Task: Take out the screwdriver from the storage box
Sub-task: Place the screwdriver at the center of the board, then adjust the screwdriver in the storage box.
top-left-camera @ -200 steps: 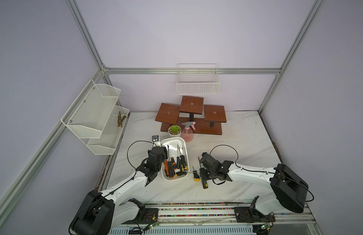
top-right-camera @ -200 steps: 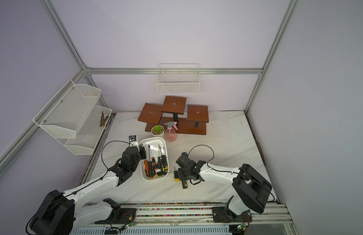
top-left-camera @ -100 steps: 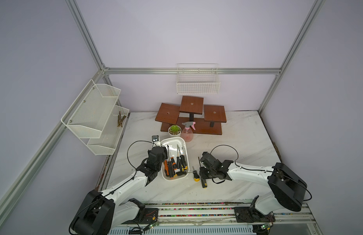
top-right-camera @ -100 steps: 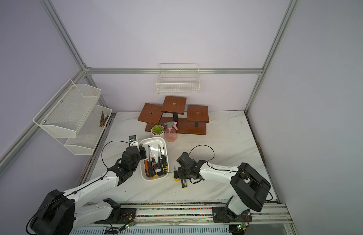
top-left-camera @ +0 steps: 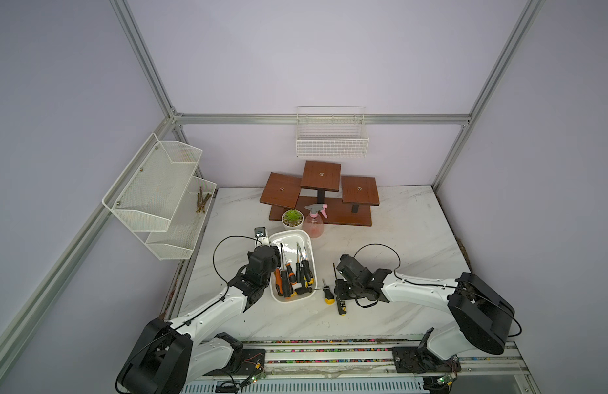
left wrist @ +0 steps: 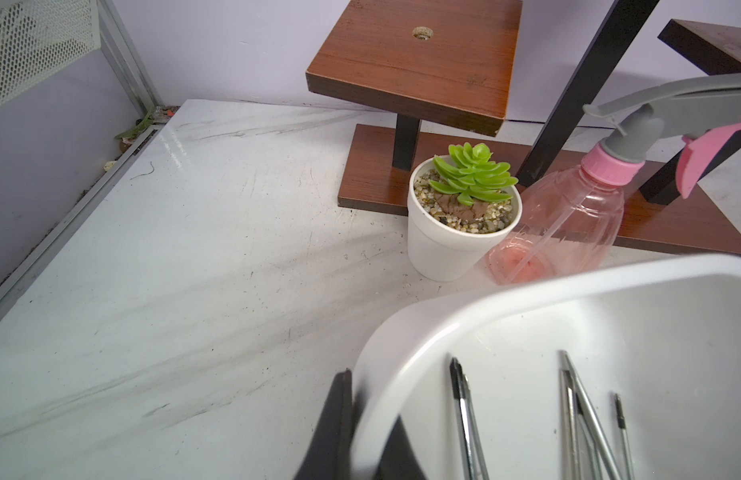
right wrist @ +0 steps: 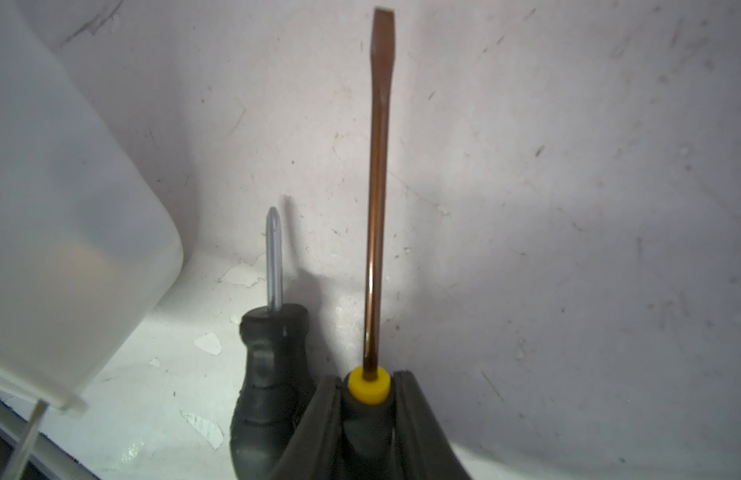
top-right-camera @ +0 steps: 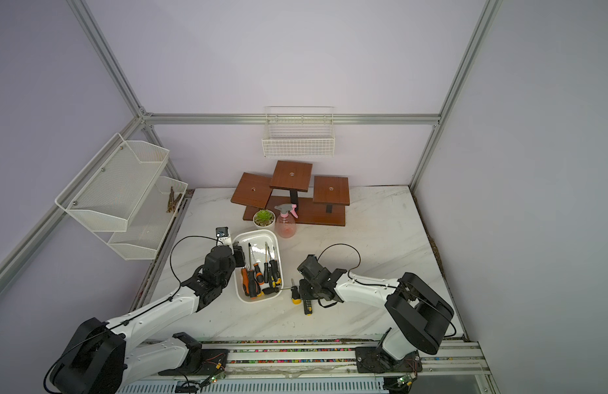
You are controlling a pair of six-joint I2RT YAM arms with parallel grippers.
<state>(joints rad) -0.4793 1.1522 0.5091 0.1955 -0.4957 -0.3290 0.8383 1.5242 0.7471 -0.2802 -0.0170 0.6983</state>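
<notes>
1. The box [top-left-camera: 290, 240] [top-right-camera: 258, 240] is sitting on the table [top-left-camera: 404, 235], its long sides running 12 to 6 o'clock in both top views.
2. The left gripper [top-left-camera: 277, 254] is meeting the box's rim at 9 o'clock. In the left wrist view its fingers [left wrist: 339, 415] are clenching the wall, one outside and one inside.
3. The screwdriver [top-left-camera: 341, 307] [top-right-camera: 307, 307], a long flat-blade with a yellow collar, is lying on the table outside the box. It is at 3 o'clock from the box's near end, with the blade pointing to 12 o'clock.
4. The right gripper [right wrist: 366, 384] is standing over the screwdriver's handle, one finger flanking each side. I cannot tell whether the fingers are squeezing it or have just let go.
5. A stubby driver [top-left-camera: 327, 296] [right wrist: 273, 374] is lying between the box and the screwdriver, just beside the screwdriver and pointing the same way.
6. Other drivers [top-left-camera: 289, 269] are lying in the box, handles toward 6 o'clock. One is lying crosswise at that end, its shaft poking over the rim toward 3 o'clock.
7. A plant [top-left-camera: 292, 218] is standing at 12 o'clock from the box, and a spray bottle [top-left-camera: 313, 225] at 1 o'clock.
</notes>
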